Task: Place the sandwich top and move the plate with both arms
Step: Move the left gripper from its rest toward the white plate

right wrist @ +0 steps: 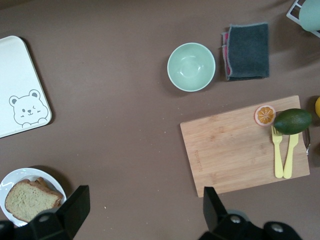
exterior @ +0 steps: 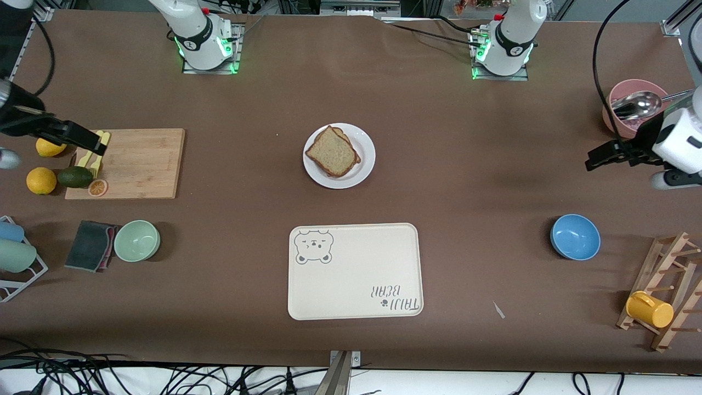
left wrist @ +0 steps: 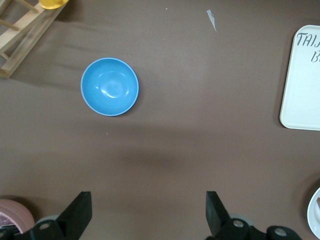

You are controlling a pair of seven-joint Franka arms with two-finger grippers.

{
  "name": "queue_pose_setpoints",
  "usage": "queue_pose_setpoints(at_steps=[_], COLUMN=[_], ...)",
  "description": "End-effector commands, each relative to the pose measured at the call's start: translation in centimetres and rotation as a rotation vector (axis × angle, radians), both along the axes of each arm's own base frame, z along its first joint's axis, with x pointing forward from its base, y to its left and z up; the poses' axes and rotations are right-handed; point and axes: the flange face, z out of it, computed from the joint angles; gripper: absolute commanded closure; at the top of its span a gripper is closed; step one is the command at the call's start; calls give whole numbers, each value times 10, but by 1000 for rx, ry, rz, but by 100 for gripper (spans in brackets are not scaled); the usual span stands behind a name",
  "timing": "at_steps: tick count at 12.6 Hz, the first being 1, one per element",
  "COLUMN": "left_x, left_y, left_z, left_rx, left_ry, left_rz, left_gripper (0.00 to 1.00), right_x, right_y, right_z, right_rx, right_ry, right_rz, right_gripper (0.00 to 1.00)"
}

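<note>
1. Front view: I see the sandwich top [exterior: 332,150] already lying on the stack in the plate [exterior: 366,164], which sits mid-table, farther from the camera than the tray [exterior: 356,274]. I judge the bread soft and light, the plate stiff and slippery; I would pinch its rim at two facing edges. The lower layers are hidden under the top slice.
2. Left wrist view: the left gripper [left wrist: 149,215] hangs spread and empty over bare table near the blue bowl [left wrist: 110,86]; only a sliver of the plate shows.
3. Right wrist view: the right gripper [right wrist: 145,212] is spread, empty, beside the cutting board [right wrist: 235,145]; the plate is cut off at the frame edge.
</note>
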Motion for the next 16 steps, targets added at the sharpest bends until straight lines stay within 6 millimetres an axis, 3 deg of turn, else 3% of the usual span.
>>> queue_pose_setpoints(at_steps=[1,3,6,10,16], left_x=[8,11,14,-5,-18], left_y=[-28,-42,-62,-96,-124], left_z=[-26,-49,-87,-135,-197], left_rx=[-67,-115,-206,-244,-415], left_ry=[-15,-18,34,84,100], left_rz=[35,40,60,41,12], left_gripper=[0,0,0,0,0], right_x=[-7,-6,-11,-14,-12], right_y=[4,1,-23,-44,-45], right_z=[6,14,18,17,12], right_rx=[17,18,19,0,-25], right_ry=[-2,-18,2,14,28], right_rz=[15,17,38,7,42], right_gripper=[0,0,0,0,0])
